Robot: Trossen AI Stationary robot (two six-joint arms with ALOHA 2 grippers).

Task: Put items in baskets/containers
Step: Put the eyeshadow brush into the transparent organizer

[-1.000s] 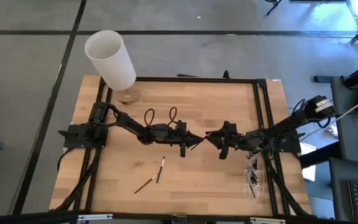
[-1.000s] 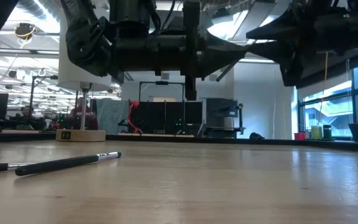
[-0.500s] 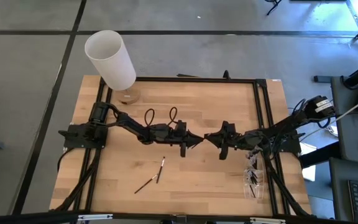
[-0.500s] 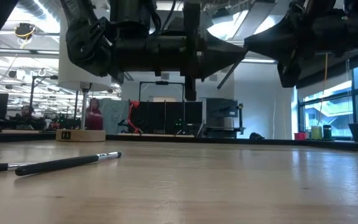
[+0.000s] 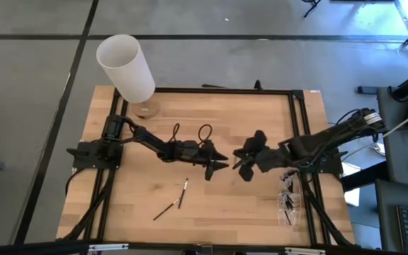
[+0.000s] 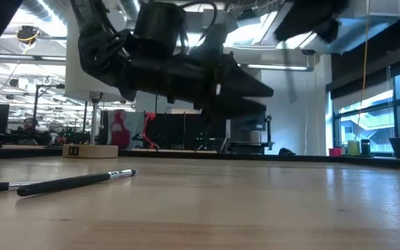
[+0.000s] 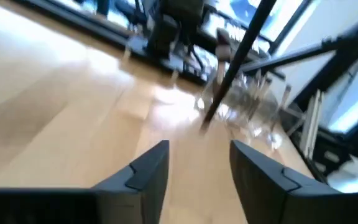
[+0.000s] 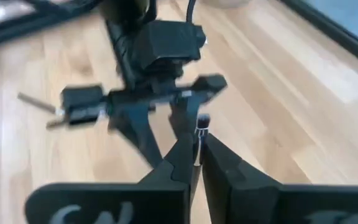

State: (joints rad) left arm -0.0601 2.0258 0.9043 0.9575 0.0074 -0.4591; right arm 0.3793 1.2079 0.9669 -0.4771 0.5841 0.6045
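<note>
From above we see two brushes (image 5: 176,200) lying on the tabletop (image 5: 190,120) left of centre. The left claw (image 5: 223,161) hangs mid-table, released, fingers (image 7: 145,171) apart in its wrist view. The right claw (image 5: 236,157), clenched, grips a brush (image 8: 199,140), plain only in its wrist view. The clear holder (image 5: 287,205) sits at the right edge.
</note>
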